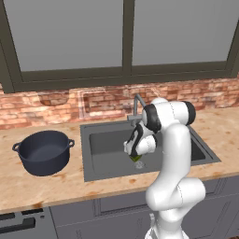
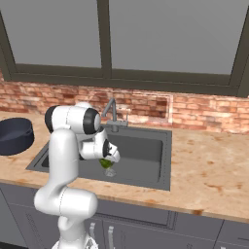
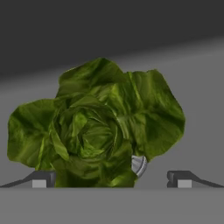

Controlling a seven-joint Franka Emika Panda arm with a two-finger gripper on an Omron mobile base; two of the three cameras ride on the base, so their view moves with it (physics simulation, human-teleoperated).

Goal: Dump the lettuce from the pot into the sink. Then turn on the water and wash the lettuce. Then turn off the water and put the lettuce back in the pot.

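Observation:
The lettuce [image 3: 96, 131], a ruffled green bunch, lies on the sink floor over the round metal drain [image 3: 139, 165]. My gripper [image 3: 111, 180] hangs open right above it, one fingertip on each side of the leaves, neither pressing on them. In the base views the lettuce [image 1: 138, 159] [image 2: 106, 164] peeks out under the lowered hand [image 1: 137, 148] inside the dark sink [image 1: 87, 154] [image 2: 164, 160]. The dark pot [image 1: 44, 151] [image 2: 14, 135] stands upright on the counter left of the sink, with nothing showing inside it.
The grey faucet [image 1: 136, 106] [image 2: 112, 113] rises at the back rim of the sink, close behind my arm. A brick wall and a window run behind the wooden counter [image 1: 214, 126]. Dark cabinet fronts lie below the counter edge.

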